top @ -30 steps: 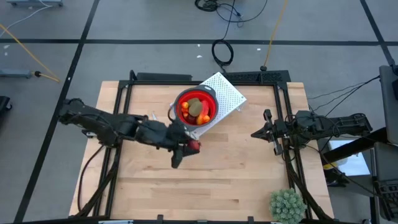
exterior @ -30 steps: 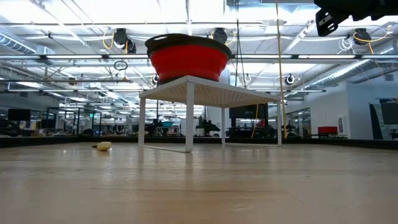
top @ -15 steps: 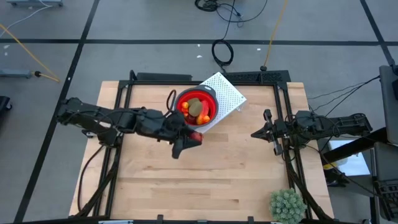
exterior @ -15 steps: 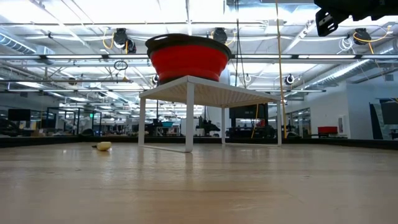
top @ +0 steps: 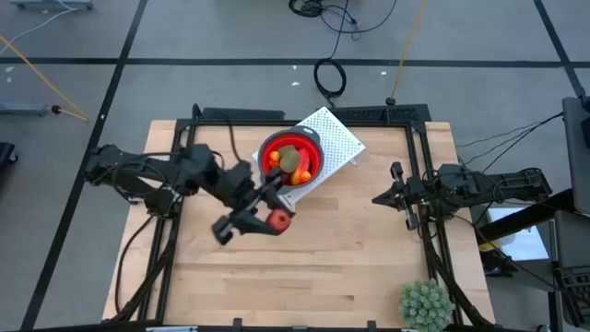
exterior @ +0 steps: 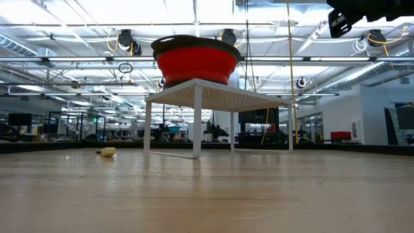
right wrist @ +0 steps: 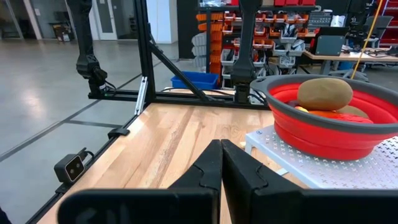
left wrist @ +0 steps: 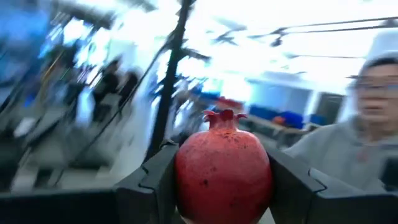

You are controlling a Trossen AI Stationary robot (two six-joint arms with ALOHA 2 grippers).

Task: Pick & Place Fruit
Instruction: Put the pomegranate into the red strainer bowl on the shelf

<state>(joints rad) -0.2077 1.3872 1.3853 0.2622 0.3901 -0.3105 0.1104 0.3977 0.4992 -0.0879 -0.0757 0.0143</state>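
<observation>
My left gripper [top: 267, 219] hangs over the table's middle, just near of the red bowl [top: 292, 159], and is shut on a dark red pomegranate-like fruit [top: 279, 219]. In the left wrist view the fruit [left wrist: 222, 168] fills the gap between the fingers, its crown upward. The bowl stands on a white perforated stand [top: 336, 138] and holds an olive-brown oval [right wrist: 328, 93] and orange pieces [top: 302, 173]. My right gripper [top: 380, 197] waits shut at the table's right side, apart from everything. My left gripper pinches the red fruit by its two sides [left wrist: 183, 177], one finger [left wrist: 155, 180] on each flank. The fingers come roughly level from the table's left, pointing right. The fruit is lifted clear, crown [left wrist: 224, 116] up; no part of it shows on the tabletop in the low view.
A spiky green plant ball [top: 424, 304] sits at the near right corner. A small yellow thing [exterior: 108, 152] lies on the table left of the stand's legs [exterior: 196, 123]. A black frame [top: 304, 114] rims the table. A person shows in the left wrist view [left wrist: 367, 130].
My left gripper, holding the red fruit throughout, first rose toward the bowl's near rim, then swung back toward the near edge and turned about, its wrist now to the far left of the fruit. The right arm kept still.
</observation>
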